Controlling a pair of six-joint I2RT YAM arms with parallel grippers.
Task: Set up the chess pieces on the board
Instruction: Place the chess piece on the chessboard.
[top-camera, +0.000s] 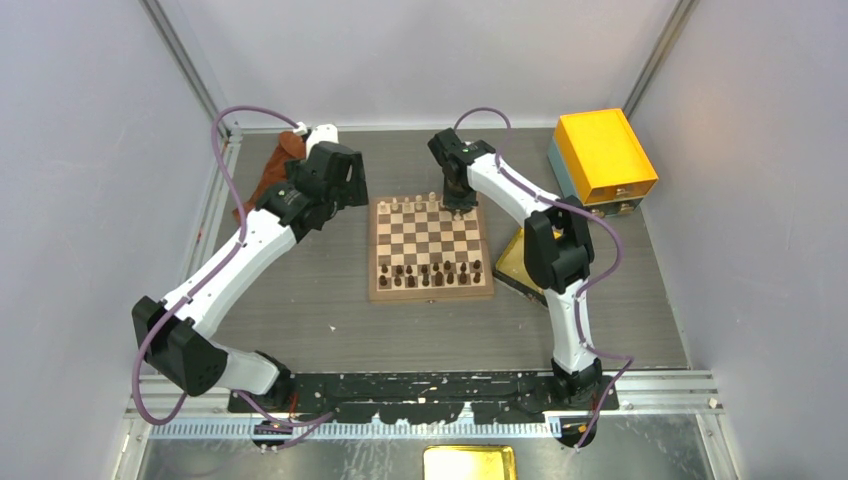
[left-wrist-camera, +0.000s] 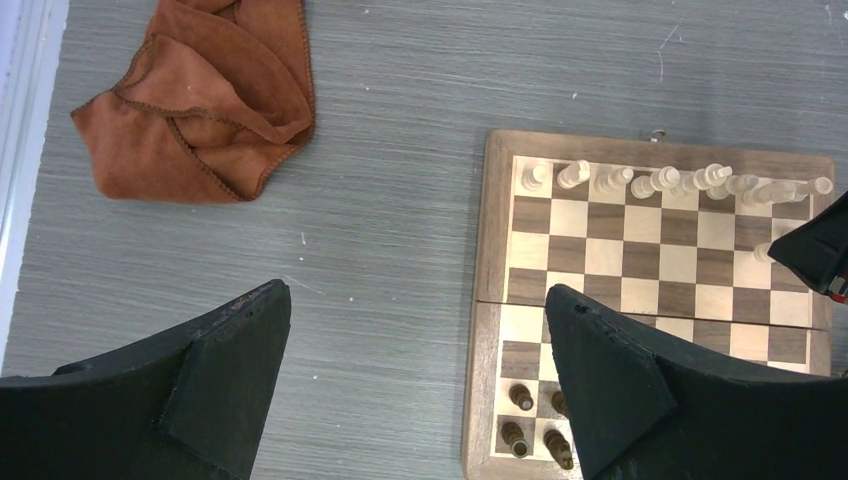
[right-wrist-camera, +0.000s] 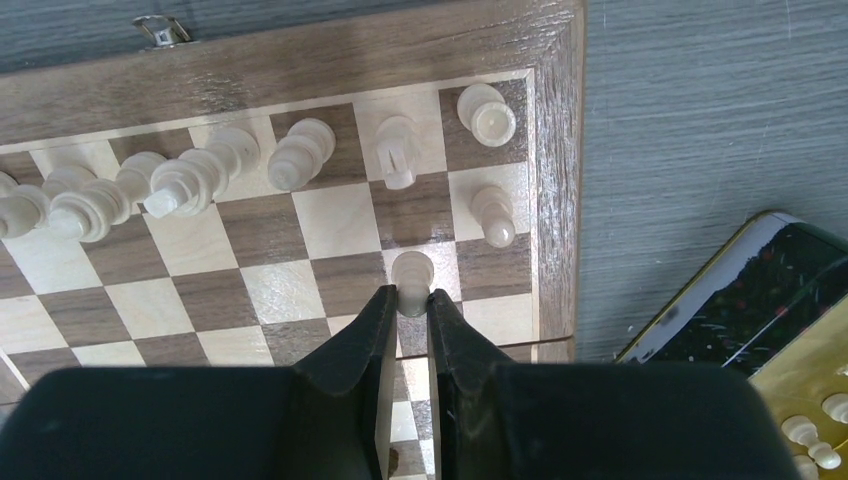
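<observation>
The board (top-camera: 378, 250) lies mid-table, and its border (right-wrist-camera: 560, 150) and left edge (left-wrist-camera: 490, 240) show in the wrist views. Several cream chess pieces (right-wrist-camera: 200, 180) stand along its far row (left-wrist-camera: 660, 182); one more (right-wrist-camera: 497, 214) stands in the second row. My right gripper (right-wrist-camera: 410, 298) is shut on a cream pawn (right-wrist-camera: 411, 272) over the board's far right part, near that second-row piece. Whether the pawn touches the board I cannot tell. My left gripper (left-wrist-camera: 418, 315) hangs open and empty above the table, left of the board.
Dark brown chessmen (top-camera: 430, 272) fill the near rows. A brown cloth (left-wrist-camera: 205, 95) lies crumpled at the far left. An orange-yellow box (top-camera: 604, 155) stands at the far right. A golden tray (right-wrist-camera: 800, 400) with loose cream pieces (right-wrist-camera: 812, 437) sits right of the board.
</observation>
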